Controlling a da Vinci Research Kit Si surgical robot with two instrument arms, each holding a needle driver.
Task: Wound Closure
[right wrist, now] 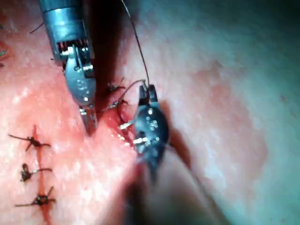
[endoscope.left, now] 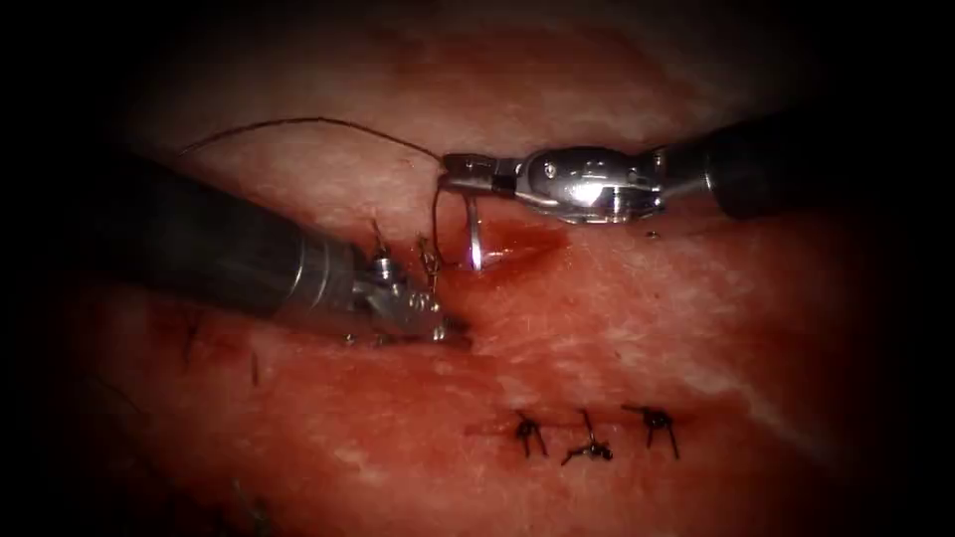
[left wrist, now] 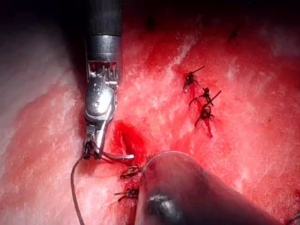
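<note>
**Right claw holds the needle over the open cut**

Endoscope view: the right claw (endoscope.left: 453, 177) is clamped on the upper end of the curved needle (endoscope.left: 474, 234), which hangs down with its bright tip at the red fluid (endoscope.left: 517, 242) in the cut (endoscope.left: 497, 261); whether the tip has entered the tissue (endoscope.left: 617, 328) is hard to tell. One thread (endoscope.left: 298, 123) arcs away to the left. The left claw (endoscope.left: 446, 326) rests at the cut's left edge, its state unreadable. Three knotted stitches (endoscope.left: 589, 435) lie below.

Left wrist view: the right claw (left wrist: 92, 146) grips the needle (left wrist: 117, 156); the left arm's own shaft (left wrist: 187, 192) hides its tip. Three stitches (left wrist: 201, 96) again.

Right wrist view: the left claw (right wrist: 89, 122) presses into the tissue; needle blurred.
</note>
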